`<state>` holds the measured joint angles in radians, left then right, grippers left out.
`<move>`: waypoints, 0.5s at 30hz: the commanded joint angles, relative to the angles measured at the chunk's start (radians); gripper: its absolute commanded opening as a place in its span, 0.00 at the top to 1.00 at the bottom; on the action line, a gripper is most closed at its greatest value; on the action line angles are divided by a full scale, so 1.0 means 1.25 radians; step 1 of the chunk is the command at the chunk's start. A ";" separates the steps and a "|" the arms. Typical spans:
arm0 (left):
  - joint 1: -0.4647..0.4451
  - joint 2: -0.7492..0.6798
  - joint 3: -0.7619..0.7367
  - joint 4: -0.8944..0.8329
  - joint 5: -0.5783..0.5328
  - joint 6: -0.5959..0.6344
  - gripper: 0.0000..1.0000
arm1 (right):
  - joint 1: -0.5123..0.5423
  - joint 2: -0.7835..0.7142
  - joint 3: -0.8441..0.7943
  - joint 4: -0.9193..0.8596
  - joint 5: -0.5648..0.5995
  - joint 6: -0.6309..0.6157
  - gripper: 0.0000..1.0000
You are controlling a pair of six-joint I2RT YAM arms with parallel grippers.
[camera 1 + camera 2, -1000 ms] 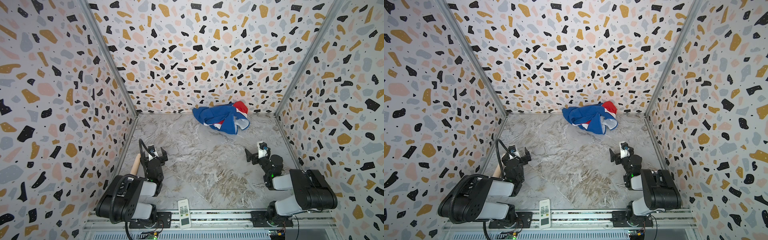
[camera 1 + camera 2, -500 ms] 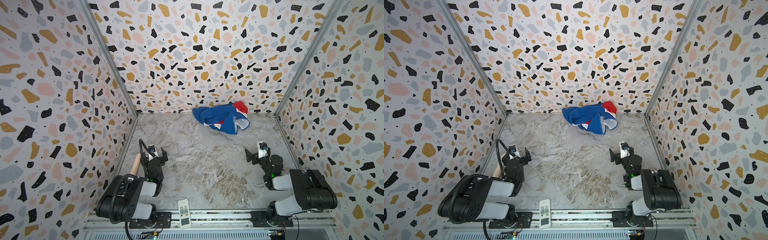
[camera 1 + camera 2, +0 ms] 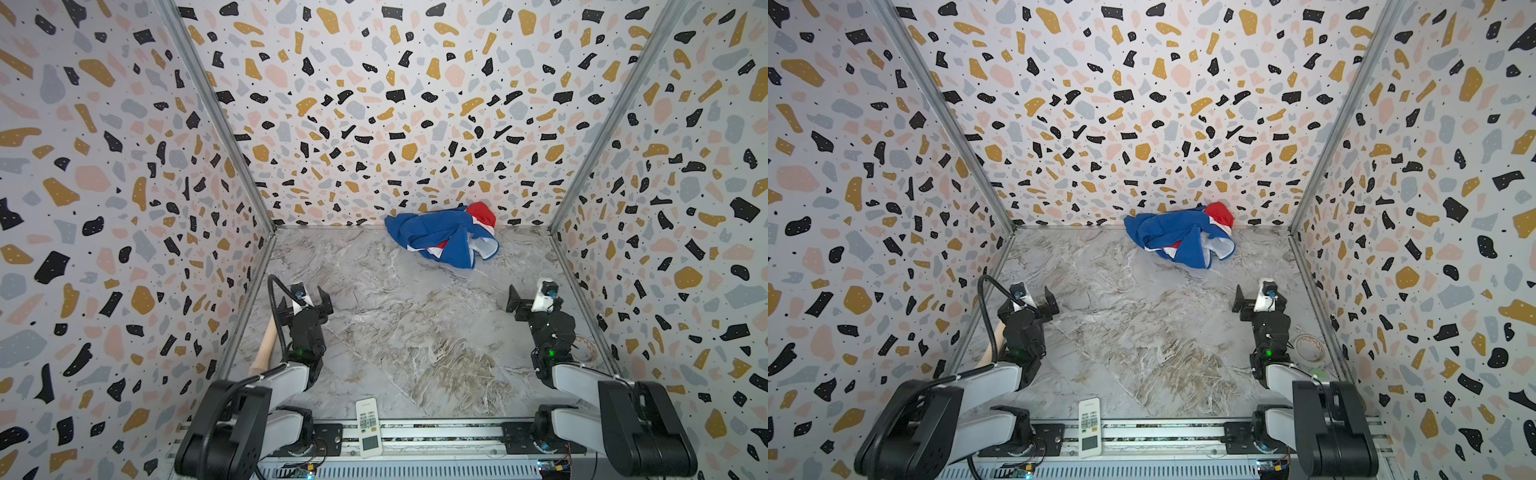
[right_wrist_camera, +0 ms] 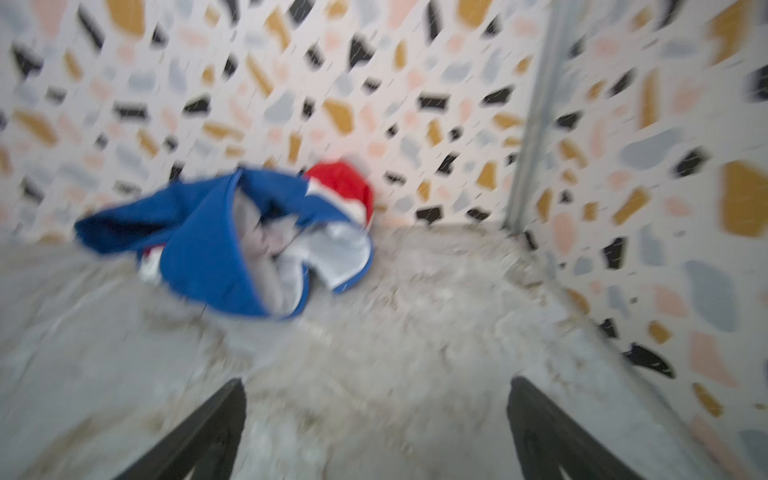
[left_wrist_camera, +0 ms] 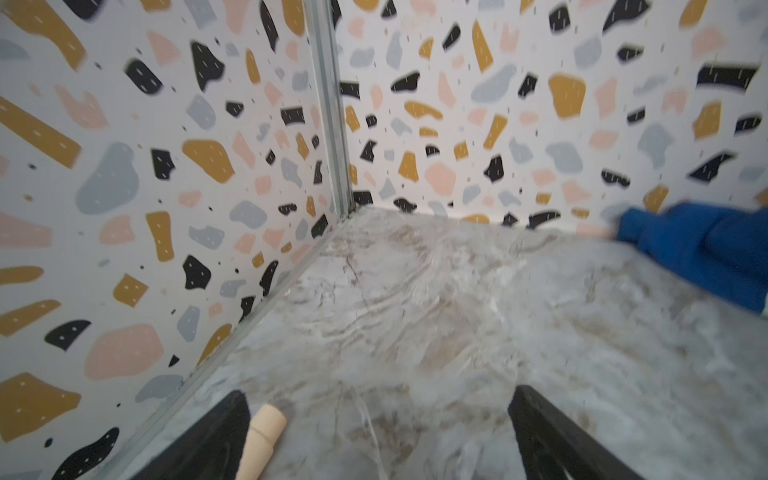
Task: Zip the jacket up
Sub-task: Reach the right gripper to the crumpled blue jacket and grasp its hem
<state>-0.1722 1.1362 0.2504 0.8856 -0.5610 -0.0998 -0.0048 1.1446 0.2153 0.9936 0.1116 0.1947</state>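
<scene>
We find the jacket (image 3: 442, 235) (image 3: 1179, 237) crumpled at the upper middle of both top views, against the back wall (image 3: 415, 124); we cannot make out its zipper. The right wrist view is blurred. Left fingers (image 5: 208, 444) and right fingers (image 4: 199, 436) stand wide apart, empty, cut off at the bottom edge.

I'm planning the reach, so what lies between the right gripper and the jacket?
Nothing but bare marble floor lies between the right gripper and the jacket. Both top views and the right wrist view show this.
</scene>
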 commanded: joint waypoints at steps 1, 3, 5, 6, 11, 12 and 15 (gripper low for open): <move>-0.002 -0.130 0.040 -0.121 -0.061 -0.132 0.01 | -0.086 -0.060 0.085 -0.246 0.081 0.272 0.01; -0.002 -0.164 0.086 -0.199 -0.074 -0.197 0.00 | -0.123 -0.038 0.133 -0.267 -0.034 0.311 0.01; -0.002 -0.160 0.161 -0.330 -0.064 -0.245 0.01 | -0.124 0.028 0.220 -0.328 -0.086 0.318 0.01; -0.002 -0.151 0.195 -0.384 -0.043 -0.261 0.00 | -0.125 0.074 0.271 -0.361 -0.116 0.325 0.01; -0.001 -0.089 0.298 -0.502 0.134 -0.299 0.00 | -0.123 0.351 0.532 -0.456 -0.366 0.347 0.02; -0.001 -0.078 0.309 -0.536 0.171 -0.300 0.00 | -0.119 0.406 0.586 -0.470 -0.429 0.340 0.03; 0.002 -0.054 0.322 -0.584 0.246 -0.303 0.01 | -0.075 0.563 0.765 -0.546 -0.552 0.299 0.04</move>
<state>-0.1730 1.0496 0.6338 0.2901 -0.3981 -0.4492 -0.1455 1.7390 1.0374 0.4686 -0.3359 0.5877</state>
